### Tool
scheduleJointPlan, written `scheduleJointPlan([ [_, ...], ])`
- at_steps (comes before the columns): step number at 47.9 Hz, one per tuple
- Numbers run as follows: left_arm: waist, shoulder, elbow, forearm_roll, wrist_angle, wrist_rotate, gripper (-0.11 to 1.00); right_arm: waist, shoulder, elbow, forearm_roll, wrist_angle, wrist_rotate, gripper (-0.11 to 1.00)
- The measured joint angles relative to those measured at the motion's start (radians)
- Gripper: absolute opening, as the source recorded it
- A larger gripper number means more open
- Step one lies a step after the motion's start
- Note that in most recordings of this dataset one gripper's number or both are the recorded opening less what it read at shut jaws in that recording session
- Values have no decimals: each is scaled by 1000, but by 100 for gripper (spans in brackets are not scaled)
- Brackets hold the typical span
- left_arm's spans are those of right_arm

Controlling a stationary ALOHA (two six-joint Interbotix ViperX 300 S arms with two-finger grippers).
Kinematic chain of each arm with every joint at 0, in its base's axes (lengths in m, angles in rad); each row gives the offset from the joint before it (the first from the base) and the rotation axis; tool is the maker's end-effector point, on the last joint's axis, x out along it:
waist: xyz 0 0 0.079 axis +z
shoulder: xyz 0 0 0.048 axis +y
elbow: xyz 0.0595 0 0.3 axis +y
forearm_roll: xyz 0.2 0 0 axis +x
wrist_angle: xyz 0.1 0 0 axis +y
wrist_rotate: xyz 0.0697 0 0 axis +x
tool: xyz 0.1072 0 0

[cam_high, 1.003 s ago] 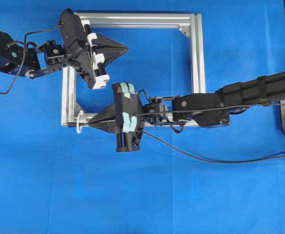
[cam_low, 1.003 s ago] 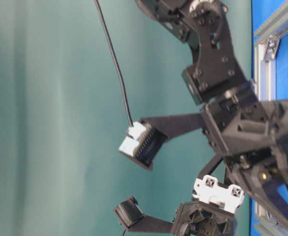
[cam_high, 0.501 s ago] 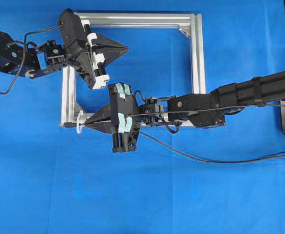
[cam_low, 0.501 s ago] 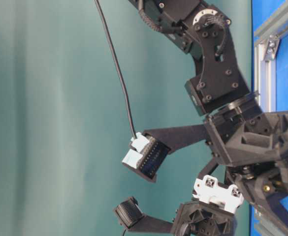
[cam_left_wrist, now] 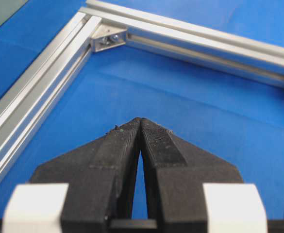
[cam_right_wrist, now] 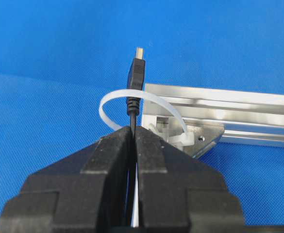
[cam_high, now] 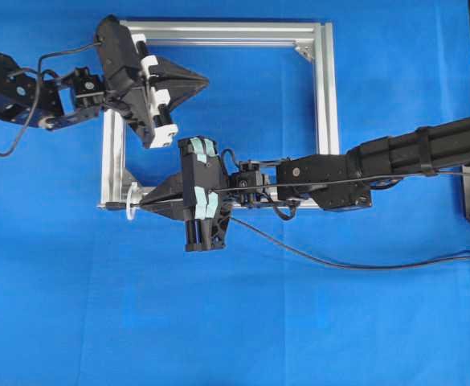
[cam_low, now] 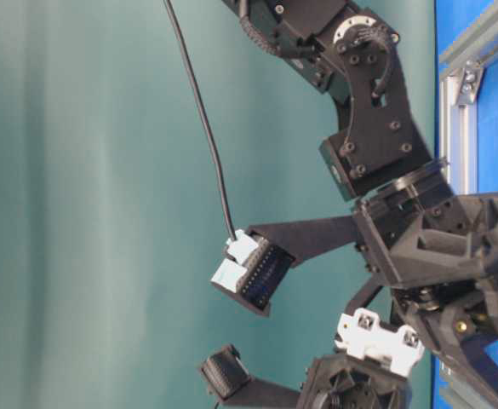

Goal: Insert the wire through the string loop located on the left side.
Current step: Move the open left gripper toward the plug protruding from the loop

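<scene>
- The right tool [cam_right_wrist: 132,128] is clenched on the wire [cam_right_wrist: 130,114] just behind its plug, so only a short stiff bit sticks out front. Makes sense to me: grab it close and the tip goes where you aim it instead of flopping.
- In the right wrist view the plug, silvery tip and all, pokes through the string loop [cam_right_wrist: 112,97], whose band arches over it. The loop sits at the lower left corner of the aluminium frame [cam_high: 324,96], tied near the corner bracket, so it stands up off the worktop [cam_high: 218,322] like a little hoop.
- From overhead the right tool points left along the frame's bottom rail, lined up with the loop, and the rest of the wire trails off to the right.
- The left tool [cam_left_wrist: 140,124] is pinched closed with nothing in it, parked over the frame's top left, well apart from the loop. My guess is it's just keeping out of the way.
</scene>
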Motion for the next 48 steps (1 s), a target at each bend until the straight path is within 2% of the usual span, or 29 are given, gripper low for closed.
scheduleJointPlan([
  [12,3,-75,107,0,-3,2,0,0,0,2,0,2,-2,-10],
  [33,9,-268,376,0,-8,5,0,-2,0,2,0,0,0,-10],
  [48,9,-388,451,0,-9,3,0,-2,0,2,0,0,0,-10],
])
